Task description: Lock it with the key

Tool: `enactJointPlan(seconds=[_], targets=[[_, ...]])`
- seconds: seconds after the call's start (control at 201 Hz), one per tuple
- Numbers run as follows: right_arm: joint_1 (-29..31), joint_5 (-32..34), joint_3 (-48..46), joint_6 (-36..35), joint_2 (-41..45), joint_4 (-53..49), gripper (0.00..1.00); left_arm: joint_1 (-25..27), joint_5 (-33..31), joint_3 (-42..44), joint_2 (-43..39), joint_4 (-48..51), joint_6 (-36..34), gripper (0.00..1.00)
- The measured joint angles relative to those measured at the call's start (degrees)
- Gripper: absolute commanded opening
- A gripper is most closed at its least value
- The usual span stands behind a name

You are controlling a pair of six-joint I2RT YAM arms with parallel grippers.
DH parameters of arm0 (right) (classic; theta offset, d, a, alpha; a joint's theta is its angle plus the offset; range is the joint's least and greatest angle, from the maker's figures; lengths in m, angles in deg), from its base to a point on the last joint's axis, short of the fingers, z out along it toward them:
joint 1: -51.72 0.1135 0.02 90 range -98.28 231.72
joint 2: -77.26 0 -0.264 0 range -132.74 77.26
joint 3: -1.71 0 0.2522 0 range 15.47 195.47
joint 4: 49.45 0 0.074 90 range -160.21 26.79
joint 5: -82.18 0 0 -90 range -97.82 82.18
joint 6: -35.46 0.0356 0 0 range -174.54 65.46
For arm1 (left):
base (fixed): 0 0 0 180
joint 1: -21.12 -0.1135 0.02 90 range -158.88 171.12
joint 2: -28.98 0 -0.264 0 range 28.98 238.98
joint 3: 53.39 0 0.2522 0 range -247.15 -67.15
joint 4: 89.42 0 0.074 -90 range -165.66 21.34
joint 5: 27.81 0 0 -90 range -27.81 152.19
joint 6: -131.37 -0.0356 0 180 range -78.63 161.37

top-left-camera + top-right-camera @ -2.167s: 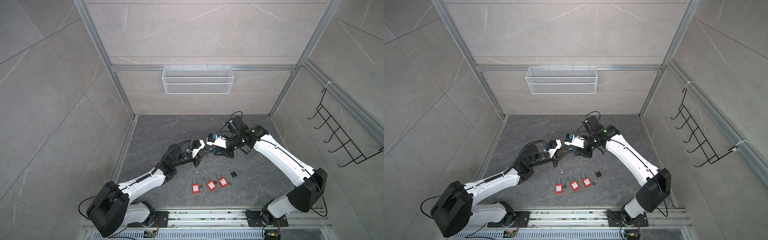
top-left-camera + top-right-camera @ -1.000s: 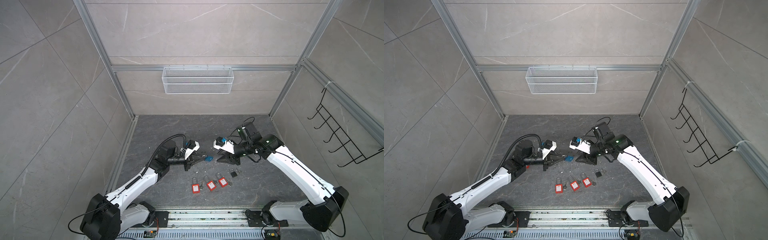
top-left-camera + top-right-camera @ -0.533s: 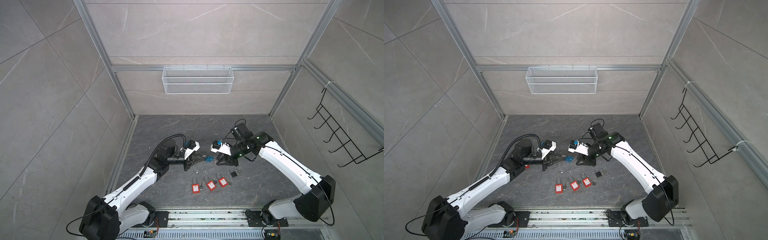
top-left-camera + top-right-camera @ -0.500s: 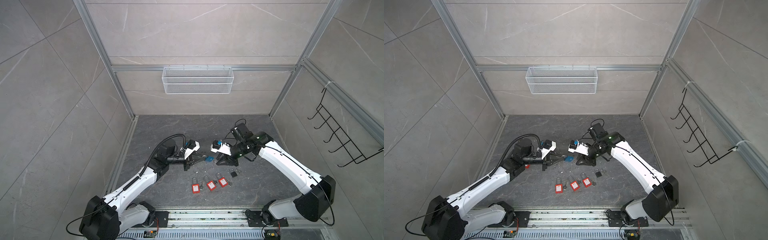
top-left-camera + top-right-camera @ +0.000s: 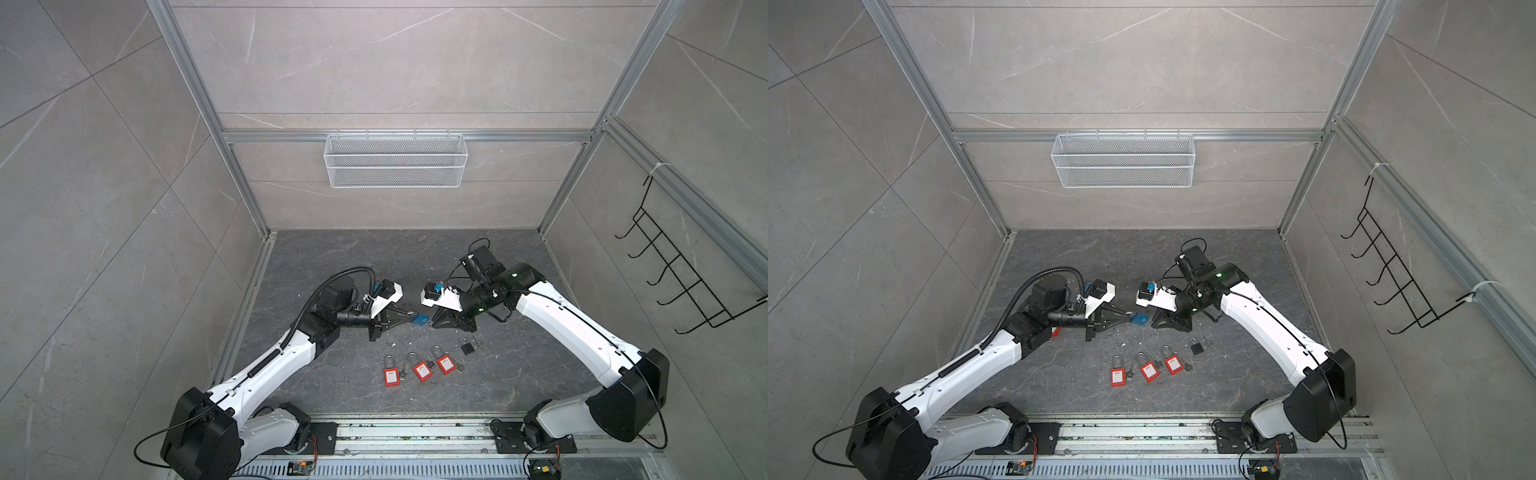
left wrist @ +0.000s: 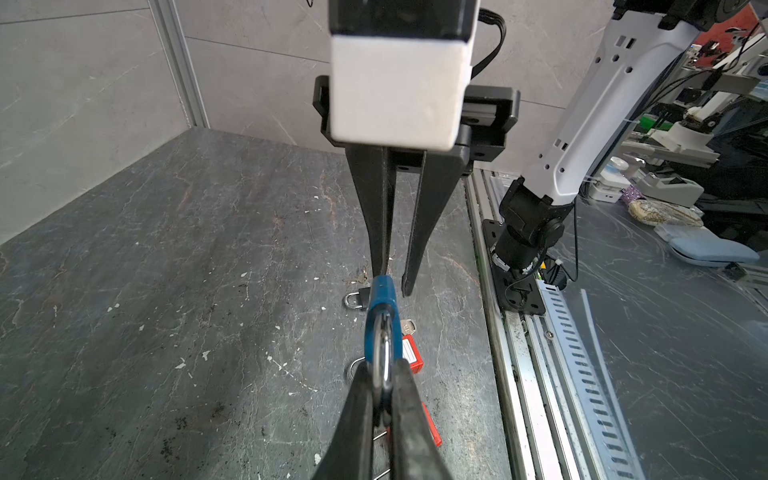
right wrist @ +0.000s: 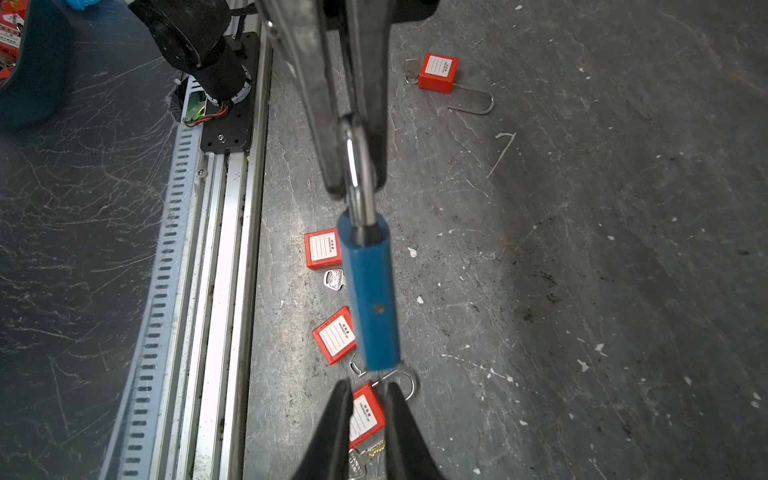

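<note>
The left gripper (image 5: pixel 406 315), in both top views, is clenched on the steel shackle of the blue padlock (image 5: pixel 420 319). The padlock hangs clear of the counter (image 5: pixel 353 257) over its middle, with the body pointing toward the right arm. The right gripper (image 5: pixel 435 323) stood slightly apart a second ago. It has since come back in, and its tips (image 5: pixel 1154 323) now sit just beside the padlock's base. Three red padlocks (image 5: pixel 422 371) and a small black padlock (image 5: pixel 466 348) lie untouched nearer the front edge.

Left wrist view: the left gripper (image 6: pixel 382 374) pinches the shackle (image 6: pixel 381 353) edge-on, and the blue padlock (image 6: pixel 380 307) juts away from it. The right gripper (image 6: pixel 395 280) meets the far end. One finger is touching or all but touching the body, the other just beside it. The jaws remain parted, with the padlock's end visible between them.

Right wrist view: the right gripper (image 7: pixel 370 388) brackets the lower end of the blue padlock (image 7: pixel 372 291). Through the gap only one of the red padlocks (image 7: pixel 365 413) shows. Whether a key sits in the base cannot be told. Loose keys (image 7: pixel 333 277) lie on the counter beneath. The left gripper (image 7: pixel 357 183) holds the shackle beyond.

The approach looks complete and the pinch not yet made, so the key-turning step appears about to start and is not yet done.
</note>
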Motion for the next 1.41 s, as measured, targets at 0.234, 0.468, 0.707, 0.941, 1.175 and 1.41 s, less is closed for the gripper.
enactJointPlan(seconds=[0.234,0.468,0.707,0.941,1.175,1.41], targets=[[0.0,-0.1,0.4,-1.4,-1.3,-0.5,0.07,0.3,0.3,-0.6,0.4,2.2,-1.1,0.0],[0.0,-0.7,0.5,-1.9,-1.4,-1.1,0.07,0.3,0.4,-1.0,0.6,2.6,-1.9,0.0],[-0.1,-1.1,0.5,-2.3,-1.4,-0.7,0.14,0.5,0.6,-1.8,1.2,3.0,-2.2,0.0],[-0.1,-1.6,0.5,-2.3,-1.4,0.2,0.07,0.5,0.8,-1.8,1.8,3.0,-2.2,0.0],[-0.1,-1.7,0.4,-3.4,-1.4,0.2,0.0,0.5,0.6,-2.4,1.9,3.8,-2.4,0.0],[0.0,-0.9,-1.5,-4.5,-0.5,0.3,0.0,0.6,0.3,-2.8,1.9,5.6,-3.4,0.0]])
